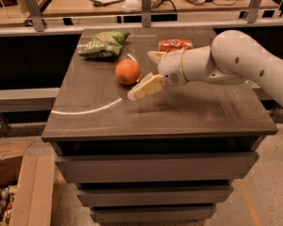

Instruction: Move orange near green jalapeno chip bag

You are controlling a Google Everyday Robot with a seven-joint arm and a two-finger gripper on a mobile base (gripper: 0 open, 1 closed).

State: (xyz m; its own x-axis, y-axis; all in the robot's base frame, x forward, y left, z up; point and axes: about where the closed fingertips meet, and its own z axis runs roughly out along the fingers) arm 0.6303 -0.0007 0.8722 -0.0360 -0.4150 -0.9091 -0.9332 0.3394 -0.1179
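The orange (128,71) sits on the dark table (179,112), left of centre. The green jalapeno chip bag (104,44) lies at the table's back left, a short way behind and left of the orange. My gripper (144,75) reaches in from the right and is open. One cream finger (146,87) lies just right of and in front of the orange; the other finger (155,56) points behind it. The orange is beside the fingers, not between them.
A red can lies at the back of the table, behind my wrist. My white arm (236,60) crosses the table's right side. A railing and a desk with papers stand behind. A cardboard box (9,192) sits on the floor at left.
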